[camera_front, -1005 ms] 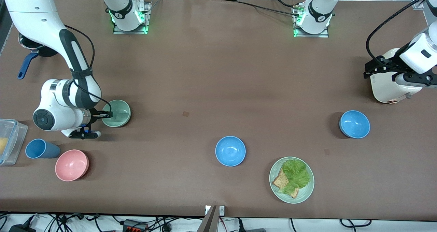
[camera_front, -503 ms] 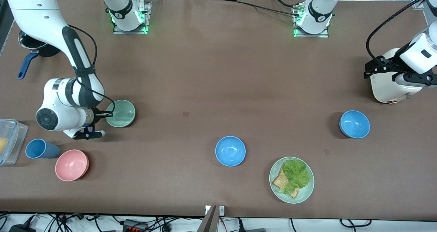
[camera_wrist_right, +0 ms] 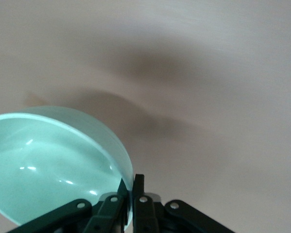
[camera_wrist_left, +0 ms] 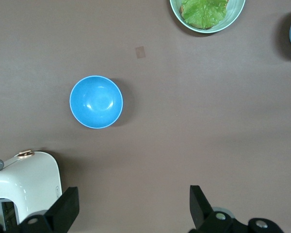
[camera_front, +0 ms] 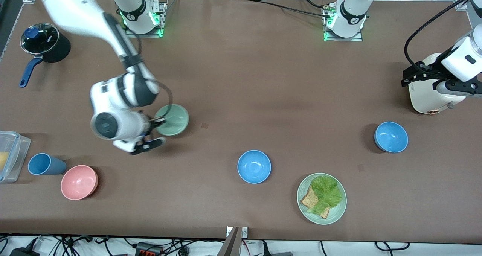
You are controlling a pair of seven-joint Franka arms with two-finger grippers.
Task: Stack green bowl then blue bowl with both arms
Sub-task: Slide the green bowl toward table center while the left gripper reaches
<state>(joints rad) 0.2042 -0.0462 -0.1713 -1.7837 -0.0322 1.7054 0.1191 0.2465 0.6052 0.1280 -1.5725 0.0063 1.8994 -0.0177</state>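
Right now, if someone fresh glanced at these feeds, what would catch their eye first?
The right gripper, shut on the rim of the green bowl, carries it above the table toward the middle. Next, two matching blue bowls: one blue bowl near the middle, beside the green plate of lettuce and bread, its twin toward the left arm's end. The left gripper waits open above the white appliance.

We see the right gripper (camera_front: 157, 121) pinching the green bowl's (camera_front: 173, 119) rim, bowl lifted over bare table toward the right arm's end; the left gripper (camera_front: 410, 77) waits over a white appliance (camera_front: 425, 94), one blue bowl (camera_front: 391, 137) near it
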